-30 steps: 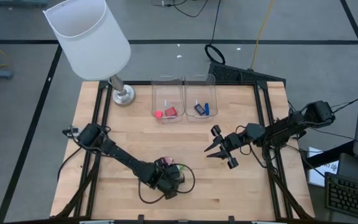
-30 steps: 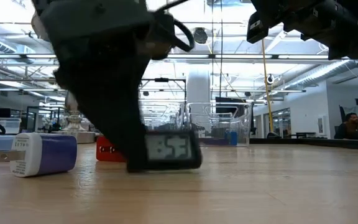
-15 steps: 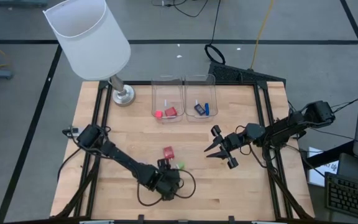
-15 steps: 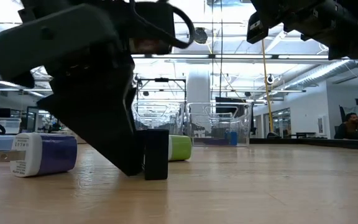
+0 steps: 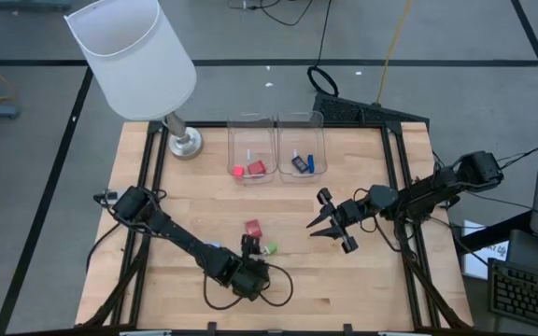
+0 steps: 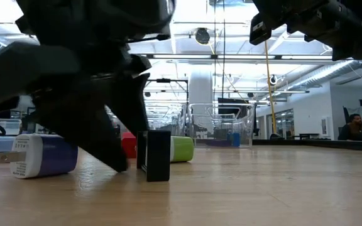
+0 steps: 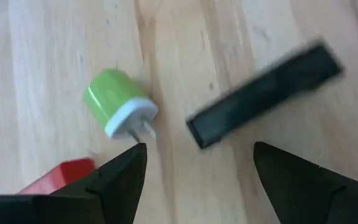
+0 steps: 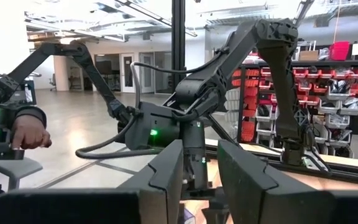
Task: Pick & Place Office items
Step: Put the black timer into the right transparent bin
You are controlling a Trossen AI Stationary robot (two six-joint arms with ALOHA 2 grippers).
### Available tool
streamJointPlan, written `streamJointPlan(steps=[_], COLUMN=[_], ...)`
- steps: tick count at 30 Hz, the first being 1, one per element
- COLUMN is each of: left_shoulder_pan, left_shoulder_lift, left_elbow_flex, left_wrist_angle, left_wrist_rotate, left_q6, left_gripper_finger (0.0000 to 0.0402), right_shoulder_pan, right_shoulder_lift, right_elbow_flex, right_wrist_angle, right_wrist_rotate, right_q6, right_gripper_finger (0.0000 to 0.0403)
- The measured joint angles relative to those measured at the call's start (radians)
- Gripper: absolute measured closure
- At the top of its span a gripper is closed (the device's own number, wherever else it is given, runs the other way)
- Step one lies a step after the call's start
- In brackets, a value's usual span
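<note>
My left gripper (image 5: 247, 264) (image 7: 197, 168) is open near the table's near edge, its fingers just short of a cluster of small pieces and touching none. The black flat piece (image 7: 263, 93) (image 6: 158, 155) stands upright on its narrow edge. The green plug (image 7: 117, 109) (image 5: 271, 248) lies on its side beside it, and the red piece (image 5: 252, 227) sits just beyond. A blue-and-white charger (image 6: 43, 155) lies on the table by the arm. My right gripper (image 5: 330, 222) (image 8: 202, 168) hovers open and empty at mid-right.
Two clear bins (image 5: 252, 149) (image 5: 302, 147) stand at the far edge, one with red pieces, the other with dark blue ones. The white-shaded lamp (image 5: 134, 56) stands at the far left corner. Bare wood lies between the two grippers. A person's hand (image 8: 30, 132) shows beyond the table.
My left gripper has risen slightly and turned, uncovering the pieces. The black piece, face-on to the low view a second ago with the gripper against it, has turned edge-on and now stands free. The red piece and green plug have come more fully into sight.
</note>
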Motion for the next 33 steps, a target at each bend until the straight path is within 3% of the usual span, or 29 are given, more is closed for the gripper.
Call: streamJointPlan(steps=[9, 18, 33], left_shoulder_pan=[0.019, 0.065, 0.075], left_shoulder_lift=[0.004, 0.004, 0.003], left_elbow_flex=[0.0, 0.002, 0.004], left_wrist_angle=[0.151, 0.186, 0.1], left_wrist_rotate=[0.105, 0.215, 0.238], left_q6=[0.256, 0.269, 0.25], left_gripper_finger=[0.0108, 0.0108, 0.0108], right_shoulder_pan=[0.0, 0.0, 0.0], right_shoulder_lift=[0.0, 0.0, 0.0], right_elbow_flex=[0.0, 0.0, 0.0], right_wrist_angle=[-0.012, -0.013, -0.012], right_wrist_rotate=[0.0, 0.0, -0.003], right_q6=[0.0, 0.004, 0.008], right_gripper_finger=[0.0312, 0.0312, 0.0312])
